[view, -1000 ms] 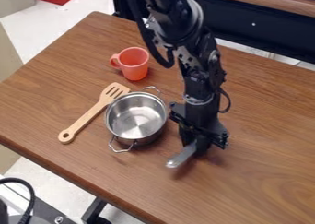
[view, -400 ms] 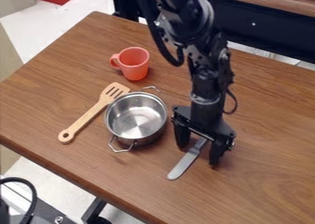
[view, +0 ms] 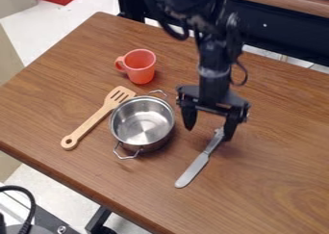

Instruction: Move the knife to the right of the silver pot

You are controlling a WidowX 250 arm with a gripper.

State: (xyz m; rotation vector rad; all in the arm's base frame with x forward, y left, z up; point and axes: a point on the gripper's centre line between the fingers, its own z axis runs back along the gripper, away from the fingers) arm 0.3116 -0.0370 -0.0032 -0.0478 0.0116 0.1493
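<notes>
My gripper (view: 208,134) stands open over the table to the right of the pot, with nothing between its fingers. Below it the silver knife (view: 195,168) lies flat on the wood, its blade toward the table's front edge and its handle end close to the right fingertip. The silver pot (view: 143,124) is upright and empty, a short gap to the left of the knife.
A wooden slotted spatula (view: 96,120) lies along the pot's left side. Behind the pot stands an orange cup (view: 139,66). The brown table (view: 276,170) extends to the right of the knife, and its front edge runs diagonally at lower left.
The gripper was low around the knife; it has opened and moved up and back. The knife, first tilted under the gripper, now lies flat with its handle uncovered.
</notes>
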